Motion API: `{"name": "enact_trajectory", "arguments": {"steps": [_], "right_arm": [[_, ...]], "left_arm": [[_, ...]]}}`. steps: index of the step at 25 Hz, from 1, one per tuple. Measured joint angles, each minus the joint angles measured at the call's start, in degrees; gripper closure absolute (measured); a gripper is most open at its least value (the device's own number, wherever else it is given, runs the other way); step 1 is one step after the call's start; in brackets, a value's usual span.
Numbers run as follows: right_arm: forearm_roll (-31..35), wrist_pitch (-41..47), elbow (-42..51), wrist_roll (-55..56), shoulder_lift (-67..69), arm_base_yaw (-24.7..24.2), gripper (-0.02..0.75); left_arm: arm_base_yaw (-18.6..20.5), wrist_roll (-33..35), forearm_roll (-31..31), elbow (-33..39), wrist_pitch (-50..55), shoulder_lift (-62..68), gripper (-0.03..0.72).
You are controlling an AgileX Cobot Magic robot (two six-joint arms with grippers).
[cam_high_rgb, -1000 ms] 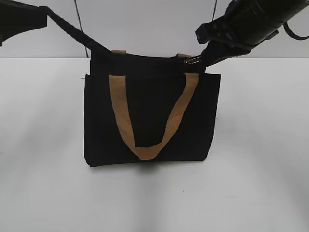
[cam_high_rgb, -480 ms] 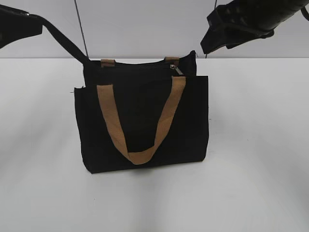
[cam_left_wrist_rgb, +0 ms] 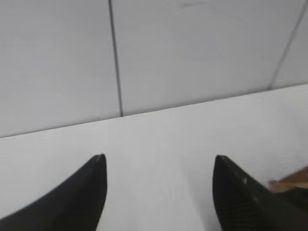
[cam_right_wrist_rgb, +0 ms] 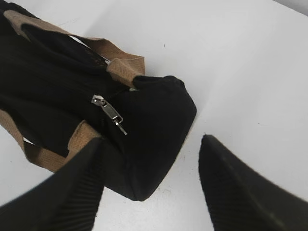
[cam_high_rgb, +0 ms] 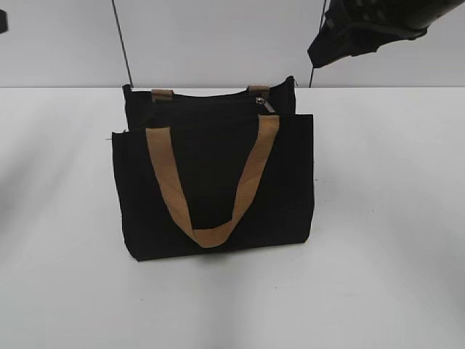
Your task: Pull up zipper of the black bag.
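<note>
The black bag stands upright on the white table, with a tan strap handle hanging down its front. The silver zipper pull lies at the right end of the top zip line; it also shows in the right wrist view, free of any grip. My right gripper is open and empty above the bag's right end; its arm shows at the top right of the exterior view. My left gripper is open and empty over bare table, away from the bag.
A pale panelled wall with dark seams stands behind the table. A tan corner of strap shows at the right edge of the left wrist view.
The right gripper let go of the zipper pull and rose up and away. The left gripper released the long black strip at the bag's left corner and left the exterior view. The bag settled back leftward.
</note>
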Motion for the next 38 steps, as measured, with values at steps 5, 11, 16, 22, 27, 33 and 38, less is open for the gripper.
{"name": "enact_trajectory", "arguments": {"steps": [5, 11, 16, 22, 27, 33, 38], "right_arm": [[-0.19, 1.80, 0.00, -0.20, -0.20, 0.00, 0.263], [-0.26, 2.56, 0.00, -0.24, -0.20, 0.00, 0.263], [-3.17, 5.50, 0.00, 1.69, -0.20, -0.18, 0.263], [-8.87, 11.77, 0.00, 11.09, -0.20, -4.24, 0.263], [-10.24, 16.51, 0.00, 13.50, -0.20, -8.40, 0.263], [-10.42, 21.01, 0.00, 14.94, -0.20, -12.31, 0.263], [-10.46, 23.13, 0.00, 16.45, -0.20, -17.72, 0.263]], "left_arm": [[0.00, -1.10, -7.56, 0.00, 24.69, 0.23, 0.137], [0.16, 17.78, -39.36, 0.00, 29.48, 2.24, 0.115], [-4.30, 37.96, -58.53, -0.19, 29.16, 2.30, 0.115], [-10.39, 51.41, -72.34, -3.37, 39.39, 2.32, 0.128], [-10.93, 73.07, -92.03, -8.42, 54.76, 4.60, 0.165], [-10.85, 86.68, -101.66, -14.72, 62.58, 6.32, 0.194], [-8.19, 87.92, -103.51, -19.96, 74.29, 11.00, 0.214]]}}
